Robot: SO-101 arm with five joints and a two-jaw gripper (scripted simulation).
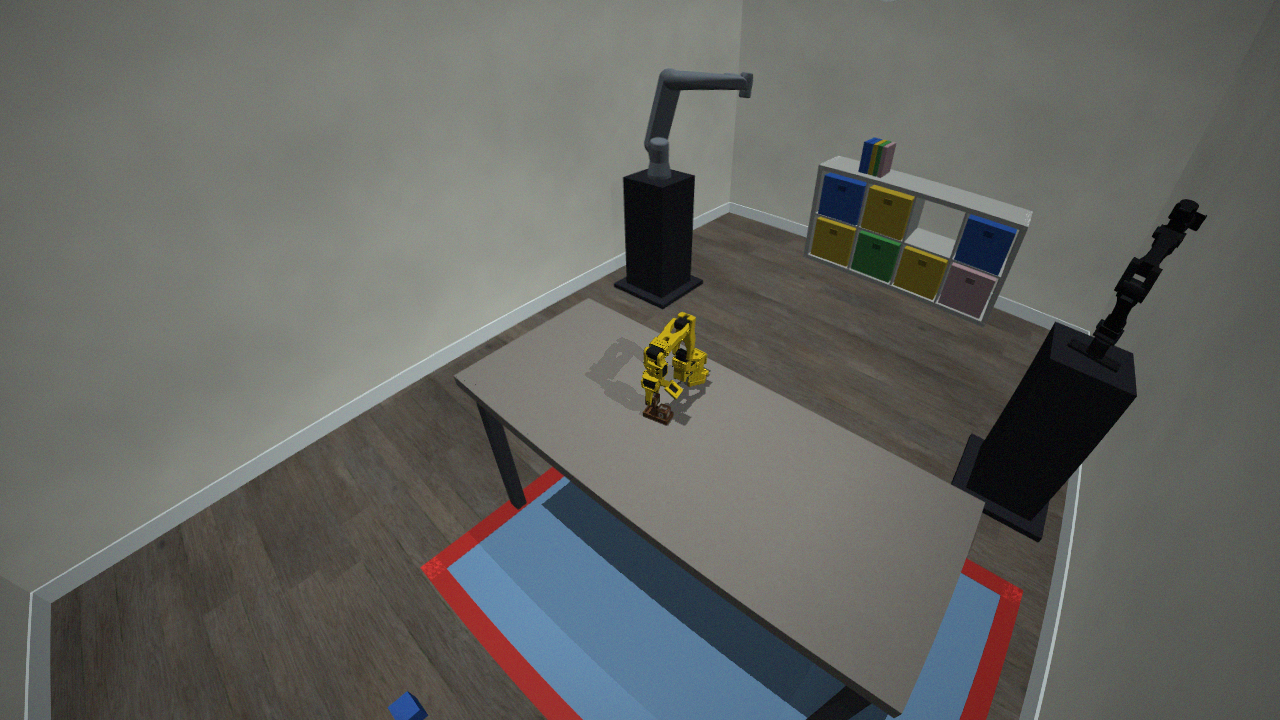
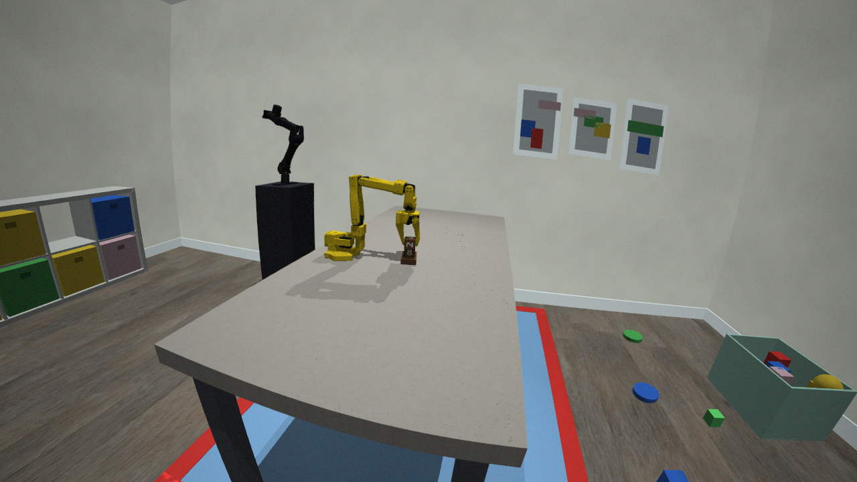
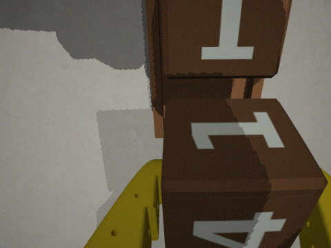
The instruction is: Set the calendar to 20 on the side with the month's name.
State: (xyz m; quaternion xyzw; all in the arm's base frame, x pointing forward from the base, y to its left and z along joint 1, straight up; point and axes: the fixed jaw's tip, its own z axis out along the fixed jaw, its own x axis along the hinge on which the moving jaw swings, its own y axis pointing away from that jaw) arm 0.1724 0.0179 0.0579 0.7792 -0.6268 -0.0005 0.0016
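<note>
My gripper (image 1: 654, 401) (image 2: 410, 239) (image 3: 241, 179) is shut on a brown cube. The held cube (image 2: 406, 244) (image 3: 210, 162) hangs over one end of the brown tray (image 1: 659, 420) (image 2: 408, 262) (image 3: 158, 127). Its faces show a sideways 1 and a sideways 4 in the wrist view, and a 2 in the exterior view. The other cube (image 2: 405, 253) (image 3: 193, 38) sits at the tray's other end with a 1 on top; a gap separates the two cubes from above. The held cube hides the near end of the tray. The month's name is not readable.
The tray stands on the grey table (image 1: 769, 501) (image 2: 359, 353), in front of the yellow arm's base (image 1: 693, 368) (image 2: 340, 246). Two other arms on black pedestals (image 1: 660, 237) (image 1: 1047, 429), a shelf (image 1: 930, 192) and a toy bin (image 2: 760, 402) stand away from the table.
</note>
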